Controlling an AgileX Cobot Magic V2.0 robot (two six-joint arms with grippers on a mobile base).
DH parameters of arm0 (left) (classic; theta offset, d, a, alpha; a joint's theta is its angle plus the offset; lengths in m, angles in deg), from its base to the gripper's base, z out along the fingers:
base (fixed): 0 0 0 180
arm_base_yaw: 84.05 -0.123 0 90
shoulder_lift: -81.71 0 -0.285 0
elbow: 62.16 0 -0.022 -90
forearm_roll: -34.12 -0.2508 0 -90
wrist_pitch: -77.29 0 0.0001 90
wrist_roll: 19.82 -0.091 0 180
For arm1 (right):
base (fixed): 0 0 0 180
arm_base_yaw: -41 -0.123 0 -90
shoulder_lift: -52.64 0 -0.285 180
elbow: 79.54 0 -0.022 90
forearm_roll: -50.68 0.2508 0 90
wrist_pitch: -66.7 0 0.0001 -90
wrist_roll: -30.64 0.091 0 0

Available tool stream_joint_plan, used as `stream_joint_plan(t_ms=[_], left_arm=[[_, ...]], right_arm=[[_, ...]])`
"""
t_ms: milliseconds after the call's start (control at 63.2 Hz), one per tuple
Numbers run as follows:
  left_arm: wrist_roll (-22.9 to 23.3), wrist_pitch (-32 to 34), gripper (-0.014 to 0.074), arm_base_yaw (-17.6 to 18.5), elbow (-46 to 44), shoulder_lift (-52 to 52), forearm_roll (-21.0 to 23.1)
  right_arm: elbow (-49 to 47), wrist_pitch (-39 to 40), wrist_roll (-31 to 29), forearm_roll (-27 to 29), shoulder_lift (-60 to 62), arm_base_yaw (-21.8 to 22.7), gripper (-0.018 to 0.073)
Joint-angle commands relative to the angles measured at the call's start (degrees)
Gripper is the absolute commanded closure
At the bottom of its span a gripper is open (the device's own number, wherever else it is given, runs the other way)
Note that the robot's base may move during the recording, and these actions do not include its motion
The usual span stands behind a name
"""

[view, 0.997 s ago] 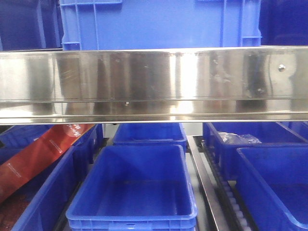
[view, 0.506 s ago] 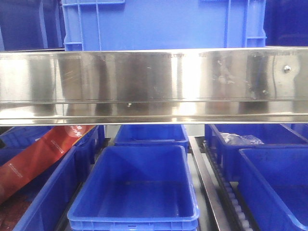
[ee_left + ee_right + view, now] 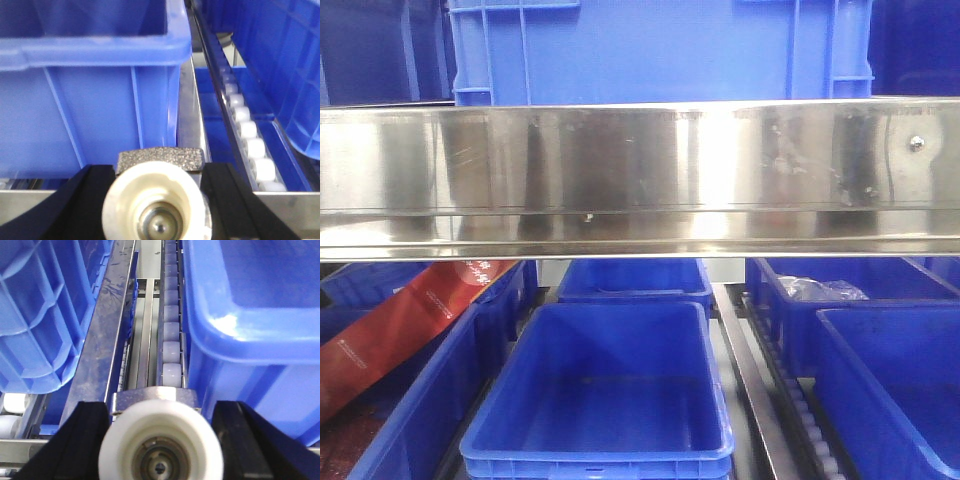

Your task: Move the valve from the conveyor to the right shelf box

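A white valve (image 3: 131, 205) is held in the left tool (image 3: 159, 200), closed on it; another valve (image 3: 200, 440) likewise in the right tool (image 3: 160, 440). Carrying is judged underway; lowering into the blue box (image 3: 235, 335) is required next.

Matte black left fingers (image 3: 80, 202), matte black right fingers (image 3: 75, 440)

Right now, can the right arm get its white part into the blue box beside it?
Probably yes: the blue box is open and uncovered, though the right gripper, shut on the white valve, must shift sideways over its rim.
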Motion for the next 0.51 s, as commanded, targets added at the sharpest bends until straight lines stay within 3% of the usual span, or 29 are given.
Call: stream_joint_plan(t_ms=[0,142,301,491], left_arm=[[-0.13,3.37,0.0708,-0.14,-0.50,-0.52,0.88],[-0.13,3.10,0.0708,-0.01,-2.31,0.50,2.34],[-0.78,-0.08,0.0708,1.51,-10.99,5.75,2.34],[-2.11,-1.52,0.0708,9.22,-24.56,15.21,2.34]], right_arm=[[-0.45,3.52,-0.38,0.11,0.71,0.24,0.0724],[-1.56,5.16,-0.38,0.22,0.60,-0.21,0.0724],[-6.31,6.17,-0.38,0.11,0.36,-3.84,0.0724],[-15.09,6.58,-0.38,0.00,-3.54,-6.90,0.0724]])
